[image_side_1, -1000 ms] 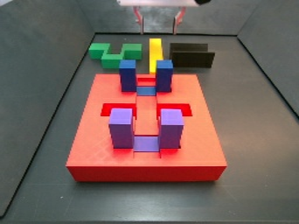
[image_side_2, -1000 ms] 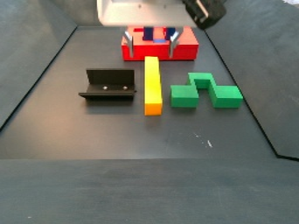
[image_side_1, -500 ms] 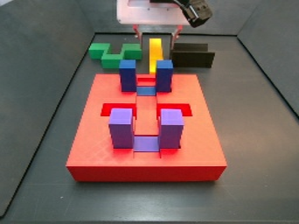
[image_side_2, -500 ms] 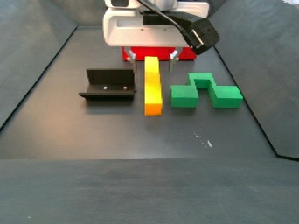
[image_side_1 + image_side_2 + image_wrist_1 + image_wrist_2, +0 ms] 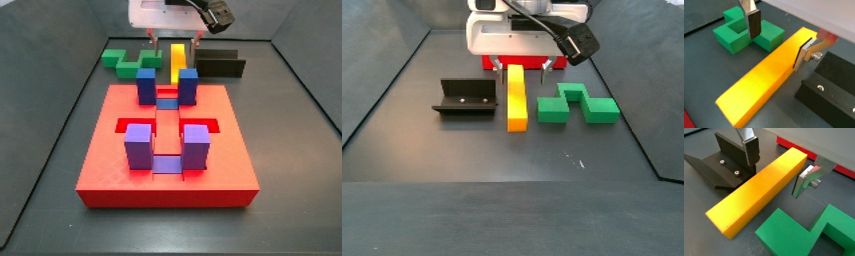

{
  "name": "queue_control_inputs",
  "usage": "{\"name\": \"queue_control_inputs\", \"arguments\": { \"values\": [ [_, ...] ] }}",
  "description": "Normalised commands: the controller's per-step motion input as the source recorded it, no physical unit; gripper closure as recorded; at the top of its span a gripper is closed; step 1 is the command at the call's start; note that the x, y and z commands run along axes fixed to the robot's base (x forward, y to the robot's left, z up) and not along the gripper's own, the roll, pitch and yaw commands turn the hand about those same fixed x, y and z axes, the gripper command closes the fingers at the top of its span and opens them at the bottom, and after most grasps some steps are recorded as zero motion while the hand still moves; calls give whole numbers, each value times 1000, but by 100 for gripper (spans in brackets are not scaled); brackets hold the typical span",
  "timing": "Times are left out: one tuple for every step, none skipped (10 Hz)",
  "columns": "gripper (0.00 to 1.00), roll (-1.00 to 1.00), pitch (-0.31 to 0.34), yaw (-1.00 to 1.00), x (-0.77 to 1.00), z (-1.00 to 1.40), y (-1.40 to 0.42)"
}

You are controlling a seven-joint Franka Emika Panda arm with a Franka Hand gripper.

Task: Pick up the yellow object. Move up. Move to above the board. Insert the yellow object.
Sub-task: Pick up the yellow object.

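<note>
Gripper (image 5: 781, 40) lower than half second back, now straddling yellow bar (image 5: 767, 75) near its middle. Jaws open, pads either side, not yet clamping. Bar flat on floor between green block (image 5: 741, 32) and fixture (image 5: 724, 163), beside red board (image 5: 167, 150). Pick-up step imminent: close next.

Smooth, seemingly plastic yellow object (image 5: 764, 75) between the claw's (image 5: 779, 39) silver metal plates.

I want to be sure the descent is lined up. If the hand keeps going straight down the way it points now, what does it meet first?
Most likely the yellow bar. The hand is open, one finger on each side of the bar near its middle, so the fingers would pass beside it to the floor, as far as depth shows.
</note>
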Motion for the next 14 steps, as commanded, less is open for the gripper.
{"name": "queue_control_inputs", "arguments": {
  "values": [
    [0, 0, 0, 0, 0, -151, -11],
    [0, 0, 0, 0, -29, -83, -40],
    [0, 0, 0, 0, -146, -31, -34],
    [0, 0, 0, 0, -134, -23, -91],
    [0, 0, -11, 0, 0, -100, -134],
    [0, 0, -11, 0, 0, -137, -151],
    [0, 0, -14, 0, 0, -154, -151],
    [0, 0, -1, 0, 0, -177, 0],
    [0, -3, 0, 0, 0, -174, 149],
    [0, -33, 0, -6, 0, -123, 197],
    [0, -24, 0, -9, 0, -106, 160],
    [0, 0, 0, 0, 0, -123, 43],
    [0, 0, 0, 0, 11, -143, 0],
    [0, 0, -3, 0, 6, -194, 0]
  ]
}}
